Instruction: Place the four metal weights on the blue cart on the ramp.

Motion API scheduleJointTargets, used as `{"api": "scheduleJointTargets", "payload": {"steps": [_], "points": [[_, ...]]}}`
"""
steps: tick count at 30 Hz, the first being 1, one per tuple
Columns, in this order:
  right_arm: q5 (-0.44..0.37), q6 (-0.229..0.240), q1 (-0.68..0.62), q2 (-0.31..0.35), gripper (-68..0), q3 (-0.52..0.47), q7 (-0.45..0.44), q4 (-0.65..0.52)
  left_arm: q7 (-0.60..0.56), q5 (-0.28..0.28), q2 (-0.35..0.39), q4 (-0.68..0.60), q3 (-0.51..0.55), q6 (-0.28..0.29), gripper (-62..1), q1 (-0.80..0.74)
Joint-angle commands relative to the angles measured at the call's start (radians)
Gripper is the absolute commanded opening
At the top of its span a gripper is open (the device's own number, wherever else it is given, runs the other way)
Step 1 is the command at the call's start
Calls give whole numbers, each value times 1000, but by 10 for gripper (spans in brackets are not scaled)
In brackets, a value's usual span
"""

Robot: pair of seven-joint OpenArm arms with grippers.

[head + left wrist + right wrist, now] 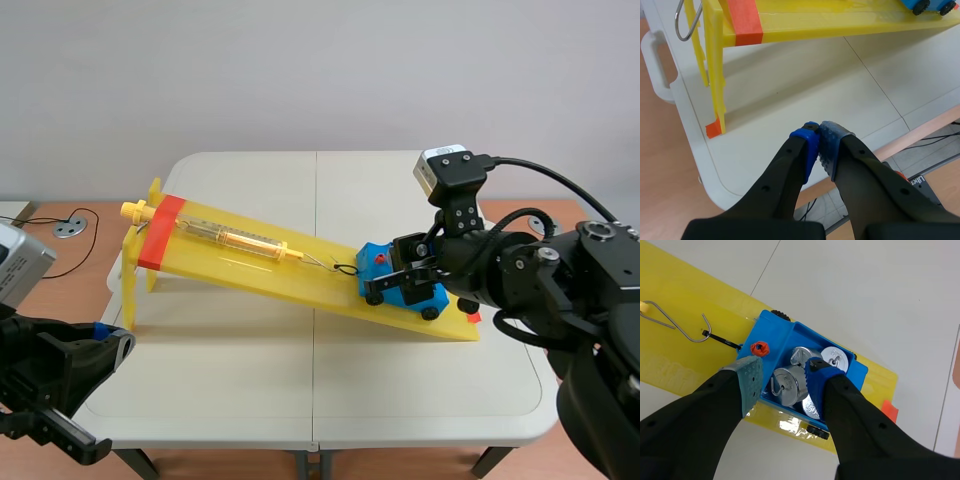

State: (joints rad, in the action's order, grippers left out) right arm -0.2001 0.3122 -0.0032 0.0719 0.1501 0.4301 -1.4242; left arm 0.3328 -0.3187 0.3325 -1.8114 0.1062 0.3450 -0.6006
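Observation:
The blue cart (378, 262) (785, 337) sits near the low right end of the yellow ramp (250, 265) (685, 295). Several silver hooked weights lie inside it, among them one (787, 385) between my right fingers, two (802, 356) (835, 357) farther in, and one marked 50 (811, 410). My right gripper (408, 276) (785, 372) hangs over the cart, open; one pad (750, 385) is at the cart's wall, apart from the weight. My left gripper (105, 342) (819, 145) is shut on nothing, above the table's front left part.
A yellow spring scale (240, 238) lies along the ramp, its wire hook (685, 327) tied to the cart near a red knob (759, 347). An orange band (160, 232) (745, 20) marks the ramp's raised end. The white table (300, 390) stretches in front of the ramp.

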Motion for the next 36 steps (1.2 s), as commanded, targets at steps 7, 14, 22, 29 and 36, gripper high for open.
{"api": "scheduleJointTargets", "payload": {"steps": [7, 14, 22, 29, 36], "points": [[-153, 82, 4, 89, -617, -60, -68, -307, -97, -51, -10, -48, 14, 26, -578, 6], [-176, 103, -132, 210, -669, -92, -70, -381, -96, -51, -29, -110, 12, 80, -578, 18], [-206, 191, -366, 326, -669, -201, -69, -487, -98, 68, -112, -138, -50, 92, -580, 117], [-244, 262, -586, 338, -669, -350, -69, -567, -109, 187, -167, -136, -150, 54, -580, 218], [-257, 318, -778, 337, -669, -471, -69, -589, -124, 313, -219, -72, -224, -20, -580, 326]]}}
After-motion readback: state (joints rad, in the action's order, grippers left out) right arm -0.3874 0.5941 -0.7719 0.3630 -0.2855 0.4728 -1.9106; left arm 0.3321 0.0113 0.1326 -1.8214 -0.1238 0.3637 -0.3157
